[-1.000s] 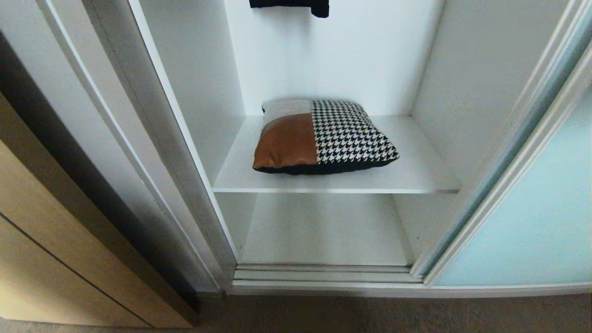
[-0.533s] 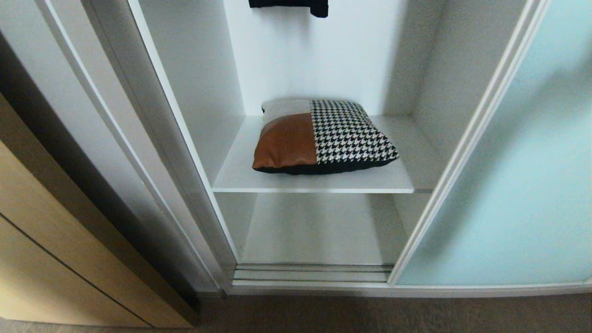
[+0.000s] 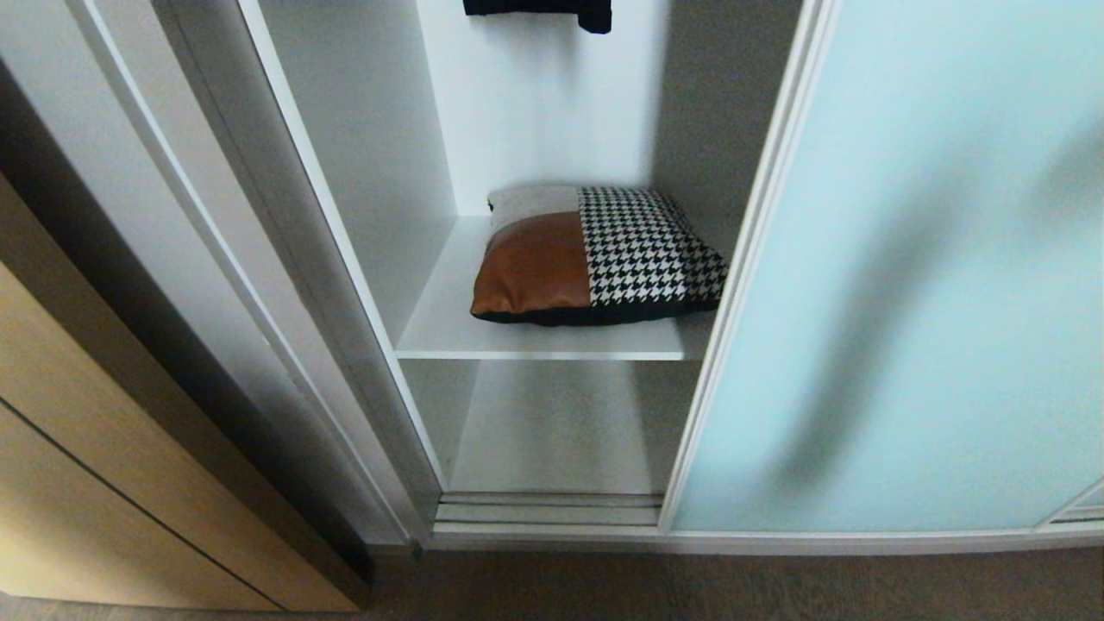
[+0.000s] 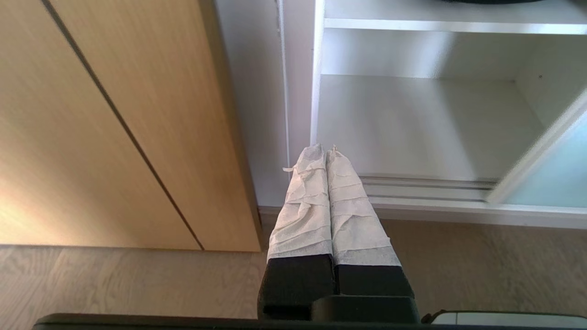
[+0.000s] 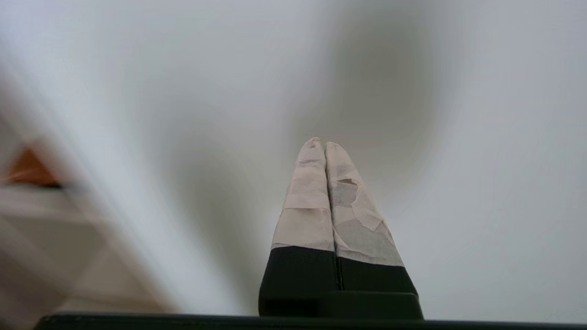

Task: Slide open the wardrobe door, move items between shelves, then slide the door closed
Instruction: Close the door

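Sliding leftward since a second ago, the frosted aqua wardrobe door (image 3: pixel 906 285) is now filling the right half of the head view, its silver frame edge covering the right end of the upper shelf (image 3: pixel 448 319) and clipping the corner of the patchwork cushion (image 3: pixel 595 254). That cushion is lying flat at centre frame on the upper shelf, with the lower shelf (image 3: pixel 552 431) bare beneath it. A dark garment (image 3: pixel 543 9) is hanging at the top edge. The right claw (image 5: pixel 319 144) is sitting closed, taped fingertips together, right up against the blurred pale panel. The left claw (image 4: pixel 324 149) is also closed, holding nothing, parked well above the floor (image 4: pixel 114 279) beside the wooden cabinet (image 4: pixel 114 114).
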Tool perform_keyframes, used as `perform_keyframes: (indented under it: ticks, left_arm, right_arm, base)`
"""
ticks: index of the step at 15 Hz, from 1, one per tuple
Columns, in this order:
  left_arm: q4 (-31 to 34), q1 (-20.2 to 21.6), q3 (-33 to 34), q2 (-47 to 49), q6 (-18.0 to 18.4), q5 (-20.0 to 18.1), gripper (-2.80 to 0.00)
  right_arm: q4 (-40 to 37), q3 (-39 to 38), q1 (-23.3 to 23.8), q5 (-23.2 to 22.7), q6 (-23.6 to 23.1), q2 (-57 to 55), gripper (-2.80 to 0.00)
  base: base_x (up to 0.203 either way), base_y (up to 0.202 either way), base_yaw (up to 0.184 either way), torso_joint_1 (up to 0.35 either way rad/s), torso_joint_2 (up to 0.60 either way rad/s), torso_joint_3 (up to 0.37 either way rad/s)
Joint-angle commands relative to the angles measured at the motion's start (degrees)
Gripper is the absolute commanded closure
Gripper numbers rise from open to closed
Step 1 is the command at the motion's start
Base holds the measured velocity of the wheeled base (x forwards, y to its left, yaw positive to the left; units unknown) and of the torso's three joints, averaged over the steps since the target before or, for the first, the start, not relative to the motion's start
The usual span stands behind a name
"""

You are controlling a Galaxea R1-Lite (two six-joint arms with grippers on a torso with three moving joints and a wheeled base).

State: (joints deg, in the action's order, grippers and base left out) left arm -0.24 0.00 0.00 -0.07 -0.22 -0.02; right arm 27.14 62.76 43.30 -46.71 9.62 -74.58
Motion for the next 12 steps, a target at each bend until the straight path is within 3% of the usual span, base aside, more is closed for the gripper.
perform_keyframes:
  ticks: [1, 3, 9, 12]
  left_arm:
    - [-0.02, 0.00, 0.09, 0.07, -0.04, 0.02, 0.00]
    - [-0.02, 0.00, 0.08, 0.07, -0.04, 0.02, 0.00]
    - [-0.02, 0.00, 0.09, 0.07, -0.04, 0.02, 0.00]
    - [-0.02, 0.00, 0.09, 0.07, -0.04, 0.02, 0.00]
  right_arm:
    - [0.22, 0.25, 4.64, 0.06, 0.07, -0.39, 0.00]
    - [0.22, 1.94, 8.95, 0.47, 0.10, -2.60, 0.00]
    - [0.25, 11.47, 13.50, 3.89, 0.02, -12.67, 0.00]
    - [0.51, 18.04, 14.39, 9.92, -0.09, -18.81, 0.00]
  base:
    - [0.000, 0.000, 0.000, 0.000, 0.00, 0.000]
    - [0.000, 0.000, 0.000, 0.000, 0.00, 0.000]
    - [0.000, 0.000, 0.000, 0.000, 0.00, 0.000]
    - [0.000, 0.000, 0.000, 0.000, 0.00, 0.000]
